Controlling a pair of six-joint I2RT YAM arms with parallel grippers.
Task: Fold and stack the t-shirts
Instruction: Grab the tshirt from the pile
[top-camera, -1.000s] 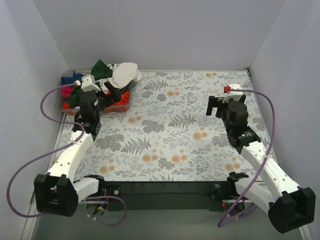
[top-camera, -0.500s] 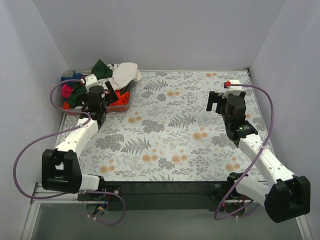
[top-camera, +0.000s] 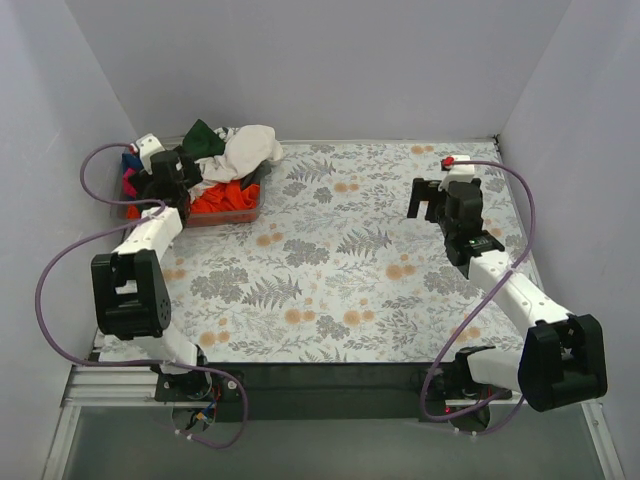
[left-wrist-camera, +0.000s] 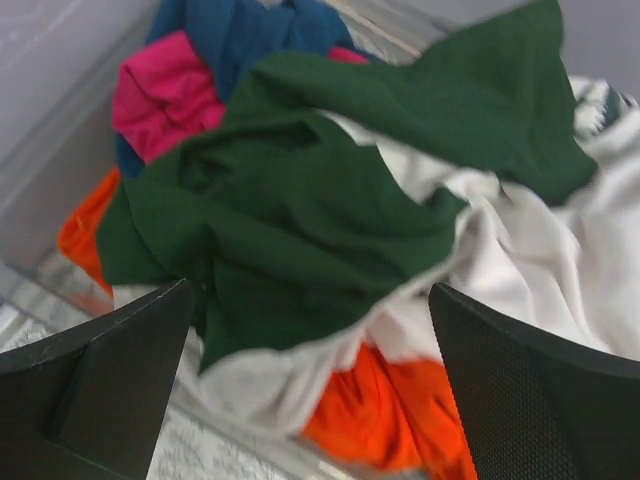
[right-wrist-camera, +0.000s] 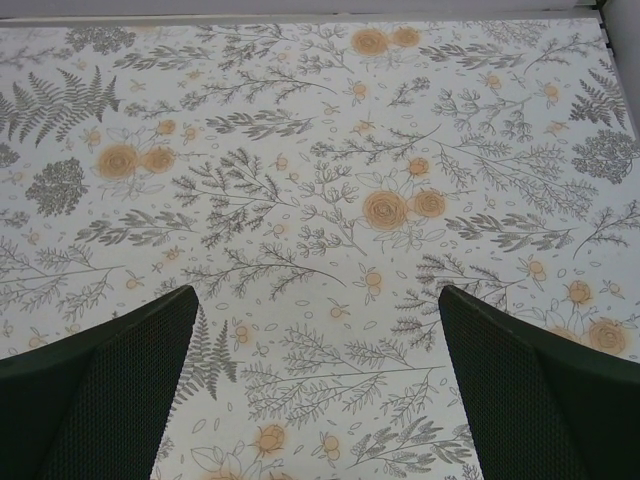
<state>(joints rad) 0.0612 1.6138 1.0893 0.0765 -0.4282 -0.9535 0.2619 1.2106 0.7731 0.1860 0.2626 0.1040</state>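
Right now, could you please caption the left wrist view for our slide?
Left gripper, fingers open, faces the heaped t-shirts: green-and-cream on top, magenta, blue and orange around it.

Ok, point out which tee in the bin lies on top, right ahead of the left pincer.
The cream tee with dark green sleeves: it drapes over the orange tee, magenta tee and blue tee.

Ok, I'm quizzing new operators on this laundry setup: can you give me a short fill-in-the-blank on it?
The shirts are heaped in a bin at the far ____ corner of the flowered table. The left gripper faces the heap with jaws ____. The right gripper hangs over bare table, holding ____.
Missing: left; open; nothing.
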